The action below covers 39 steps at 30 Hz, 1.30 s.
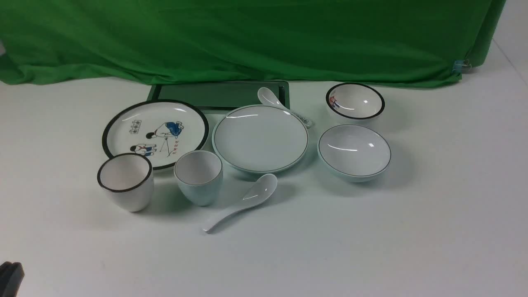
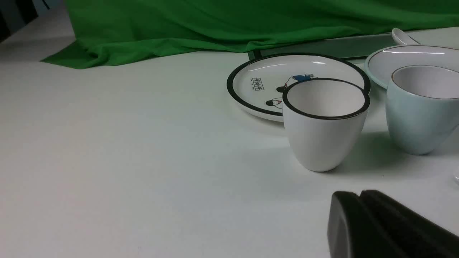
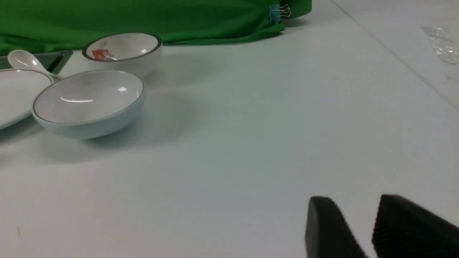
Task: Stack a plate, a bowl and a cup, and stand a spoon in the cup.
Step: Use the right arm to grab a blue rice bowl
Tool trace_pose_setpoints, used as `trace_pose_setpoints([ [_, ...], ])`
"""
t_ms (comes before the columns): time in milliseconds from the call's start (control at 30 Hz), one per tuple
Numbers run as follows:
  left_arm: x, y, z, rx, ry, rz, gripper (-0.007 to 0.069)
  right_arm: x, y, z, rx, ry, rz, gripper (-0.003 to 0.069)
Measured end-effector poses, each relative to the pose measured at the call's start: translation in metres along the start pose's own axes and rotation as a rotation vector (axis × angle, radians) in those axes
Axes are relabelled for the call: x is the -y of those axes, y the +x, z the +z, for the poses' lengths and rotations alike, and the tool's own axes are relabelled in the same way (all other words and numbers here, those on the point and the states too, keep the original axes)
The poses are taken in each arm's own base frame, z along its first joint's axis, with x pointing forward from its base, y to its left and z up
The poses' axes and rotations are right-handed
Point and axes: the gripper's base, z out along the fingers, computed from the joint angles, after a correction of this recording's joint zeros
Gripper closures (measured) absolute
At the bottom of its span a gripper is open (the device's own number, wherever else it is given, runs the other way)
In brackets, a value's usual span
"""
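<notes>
left gripper point(image 2: 349, 200): fingers pressed together, holding nothing. Sits raised at the near-left corner of the surface point(image 1: 288, 255), well apart from the crockery. Reads as idle.
black-rim cup point(image 1: 125, 181): upright, just in front of the cartoon plate point(image 1: 154, 132). Decoy, probably set beside the real cup to force a pick by colour.
cartoon plate: flat, at the left of the group. Decoy, leave it.
cup point(image 1: 199, 176): upright and empty, between the black-rim cup and the spoon, near the plate's near-left edge. It is on the left arm's side, so likely that arm's pick.
spoon point(image 1: 243, 202): lies hollow-up on the surface just right of the cup, handle pointing near-left. The handle is clear of everything, so a grasp there looks easiest.
tray point(image 1: 222, 95): dark green, behind the plates by the cloth point(image 1: 247, 41). No visible role.
plate point(image 1: 260, 138): flat, empty, mid-group. Widest piece and central, so the natural stack base. Probably no need to move it.
marked spoon point(image 1: 280, 105): head at the tray edge, handle along the plate's far-right rim. Cannot tell if they touch. Could snag the bowl when it comes down.
bowl point(image 1: 354, 152): upright, empty, just right of the plate, apart from it. Nearest the right arm, so likely the first move.
black-rim bowl point(image 1: 354, 101): behind the bowl. Decoy.
right gripper point(image 3: 355, 204): outside the front view. Moderate gap between the fingers, empty, raised over bare surface, well right of the bowl.
stage: nothing stacked yet.
</notes>
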Motion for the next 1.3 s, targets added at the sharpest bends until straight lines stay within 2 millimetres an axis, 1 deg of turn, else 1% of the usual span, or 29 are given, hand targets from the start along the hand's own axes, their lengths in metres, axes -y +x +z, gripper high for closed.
trace_pose_setpoints([
  [833, 0.0, 0.0, 0.0, 0.003, -0.004, 0.014, 0.0653, 0.0, 0.0, 0.0, 0.0, 0.0, 0.0, 0.0417],
  [1067, -0.001, -0.007, 0.0, 0.074, -0.012, 0.014, 0.0653, 0.0, -0.002, 0.0, 0.019, -0.001, 0.0, 0.0417],
  [1167, -0.002, -0.018, -0.002, 0.194, -0.027, 0.014, 0.0653, -0.001, -0.013, -0.001, 0.143, -0.008, 0.0, 0.0417],
  [1267, -0.004, -0.033, -0.006, 0.368, -0.048, 0.014, 0.0653, -0.002, -0.032, -0.006, 0.36, -0.02, 0.0, 0.0417],
  [1300, -0.004, -0.035, -0.007, 0.392, -0.051, 0.014, 0.0653, -0.002, -0.036, -0.007, 0.408, -0.023, 0.001, 0.0417],
])
